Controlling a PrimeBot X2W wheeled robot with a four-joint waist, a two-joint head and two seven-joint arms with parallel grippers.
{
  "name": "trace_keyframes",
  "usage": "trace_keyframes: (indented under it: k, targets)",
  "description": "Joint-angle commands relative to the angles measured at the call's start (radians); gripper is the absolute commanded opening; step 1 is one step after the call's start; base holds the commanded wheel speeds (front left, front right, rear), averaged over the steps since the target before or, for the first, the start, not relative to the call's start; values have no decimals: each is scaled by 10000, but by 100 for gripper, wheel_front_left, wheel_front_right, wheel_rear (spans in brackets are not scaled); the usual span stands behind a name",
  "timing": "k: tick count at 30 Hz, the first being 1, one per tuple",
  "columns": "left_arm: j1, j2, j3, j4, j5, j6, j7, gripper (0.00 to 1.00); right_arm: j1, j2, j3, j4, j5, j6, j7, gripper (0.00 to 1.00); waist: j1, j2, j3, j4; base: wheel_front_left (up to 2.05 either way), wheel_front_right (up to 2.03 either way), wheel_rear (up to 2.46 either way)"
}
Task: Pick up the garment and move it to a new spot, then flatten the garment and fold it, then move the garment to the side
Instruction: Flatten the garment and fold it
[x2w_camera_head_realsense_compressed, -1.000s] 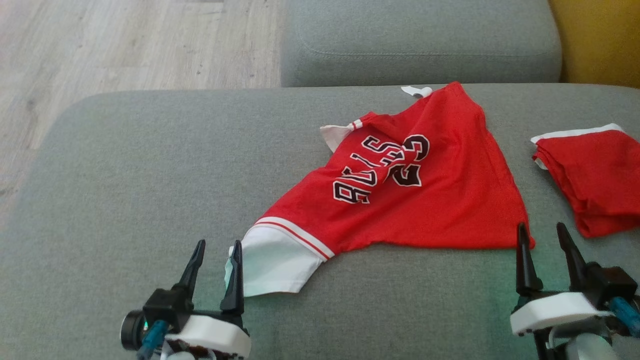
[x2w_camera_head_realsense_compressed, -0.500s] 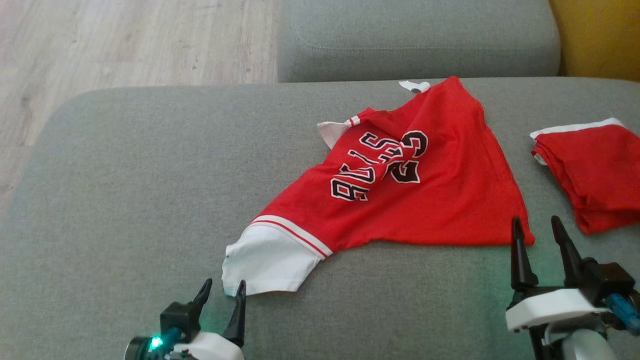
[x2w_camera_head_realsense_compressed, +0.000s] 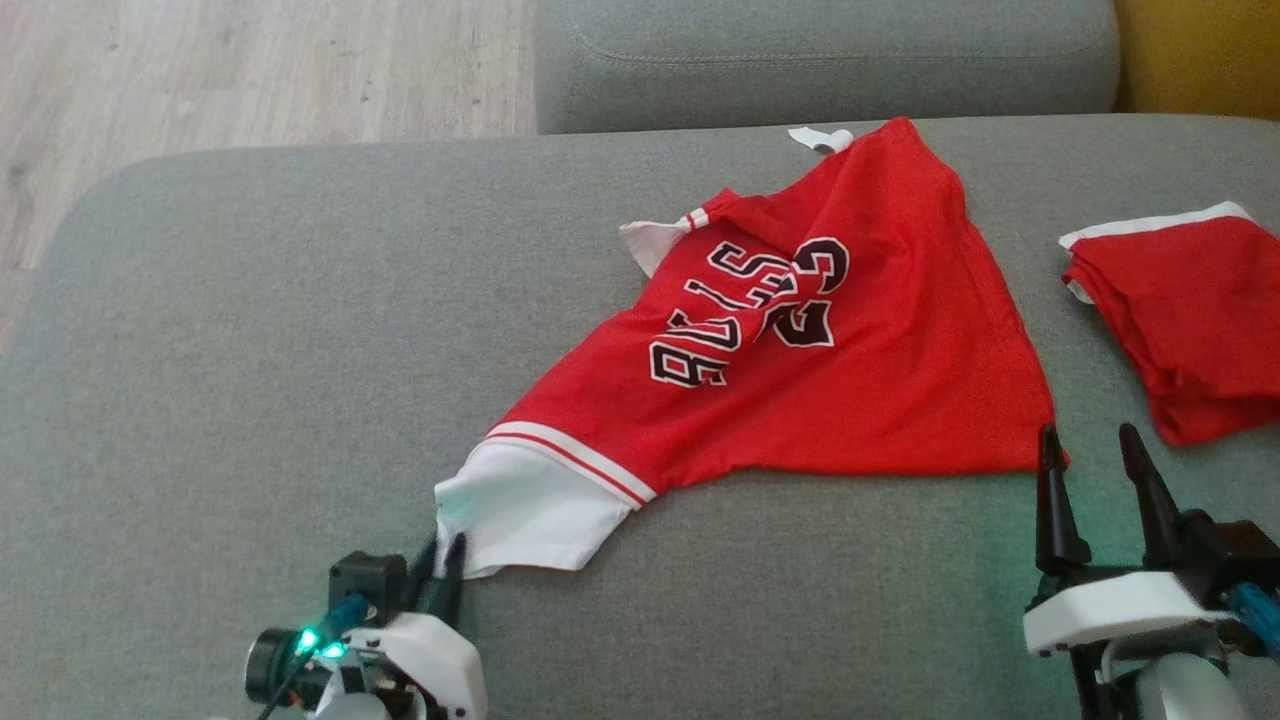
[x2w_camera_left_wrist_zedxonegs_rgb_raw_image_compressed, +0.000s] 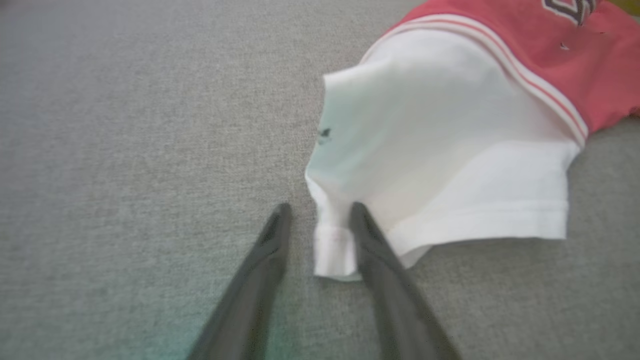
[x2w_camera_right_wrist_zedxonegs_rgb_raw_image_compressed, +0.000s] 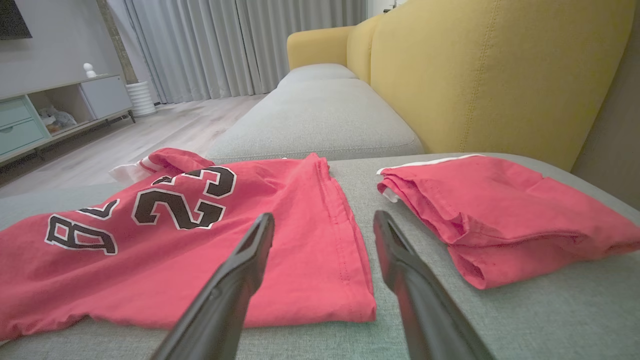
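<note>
One garment (x2w_camera_head_realsense_compressed: 850, 400), lettering (x2w_camera_head_realsense_compressed: 750, 320) creased, folded shirt (x2w_camera_head_realsense_compressed: 1190, 320) cropped

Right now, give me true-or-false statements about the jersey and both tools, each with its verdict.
1. A corner of the white sleeve sits between the left tool's fingers. True.
2. The right tool is shut on the jersey. False: its jaws stand open near the jersey's corner.
3. A folded red garment lies beside the jersey. True.
4. The jersey is neatly folded. False: it lies spread and rumpled on the cushion.
</note>
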Motion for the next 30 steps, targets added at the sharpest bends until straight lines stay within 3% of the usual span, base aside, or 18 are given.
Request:
trace_keyframes:
  k: [1, 6, 18, 28, 29, 30]
  targets:
    - [-250, 148, 154, -6, -48, -80, 92, 0, -473, -59, 177, -255, -94, -7, -19, 100, -1, -1, -24, 45, 0, 0, 0]
    - [-313, 180, 112, -350, -189, -266, -125, 0, -611, -59, -98, 173, -367, -7, 497, 100, -1, -1, -90, 228, 0, 0, 0]
    - [-204, 368, 138, -2981, -80, 98, -1047, 0, -1892, -59, -1638, 2811, -859, -7, 1856, 100, -1, -1, -116, 839, 0, 0, 0]
    - [123, 393, -115, -4080, -30, 219, -980, 0, -2927, -59, -2374, 5167, -1400, -7, 1696, 100, -1, -1, 20, 1104, 0, 0, 0]
    - [147, 401, -133, -4135, -33, 227, -954, 0, -3012, -59, -2407, 5379, -1455, -7, 1671, 82, -1, -1, 26, 1108, 0, 0, 0]
    - [170, 413, -148, -4180, -35, 237, -930, 0, -3094, -59, -2434, 5566, -1519, -7, 1641, 32, -1, -1, 34, 1106, 0, 0, 0]
